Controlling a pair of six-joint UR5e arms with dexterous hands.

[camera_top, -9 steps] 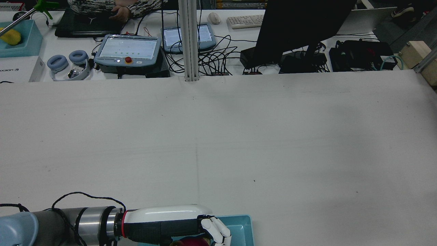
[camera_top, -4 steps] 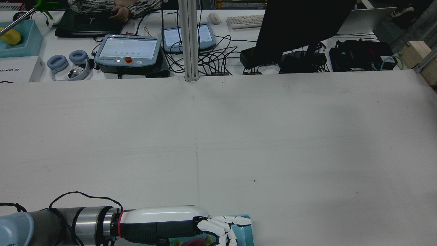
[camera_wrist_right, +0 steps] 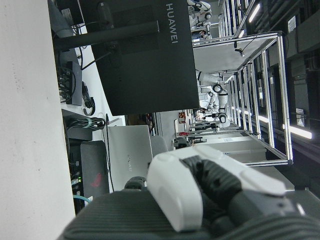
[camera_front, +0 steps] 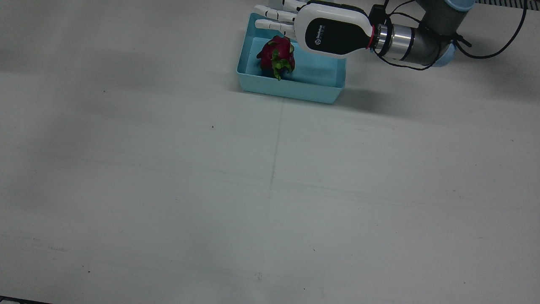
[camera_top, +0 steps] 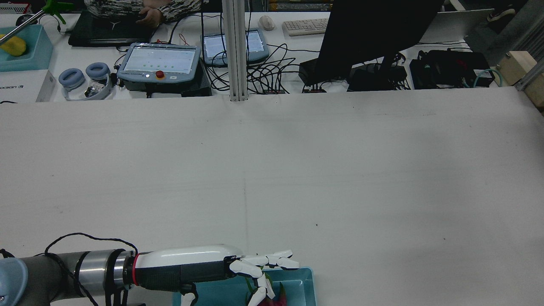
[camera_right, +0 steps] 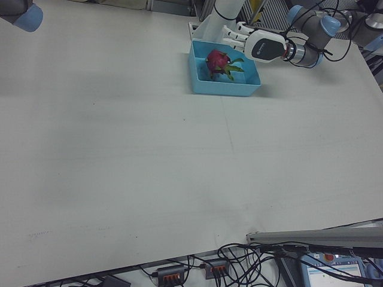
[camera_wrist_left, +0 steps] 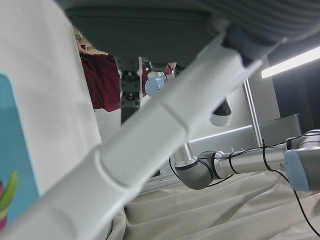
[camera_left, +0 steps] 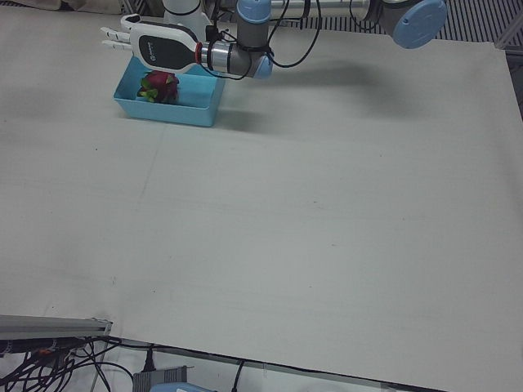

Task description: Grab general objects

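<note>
A red dragon fruit (camera_front: 276,55) with green scales lies in a light blue bin (camera_front: 295,90) at the robot's edge of the table. My left hand (camera_front: 289,21) hovers over the bin's back edge, just behind and above the fruit. Its fingers are stretched out and spread, and it holds nothing. The rear view shows the hand (camera_top: 259,265) above the bin (camera_top: 307,282), with the fruit (camera_top: 272,301) at the bottom edge. The right-front view shows the fruit (camera_right: 217,61) apart from the hand (camera_right: 239,37). My right hand shows only in its own view (camera_wrist_right: 210,190), too close to judge.
The wide white table (camera_front: 270,190) stretches out in front of the bin. Beyond its far edge in the rear view stand a teach pendant (camera_top: 159,63), a monitor (camera_top: 374,34), cables and a metal post (camera_top: 236,51).
My left hand has opened from a curled grip over the fruit to spread fingers. It has drawn back a little. The fruit now lies free in the bin.
</note>
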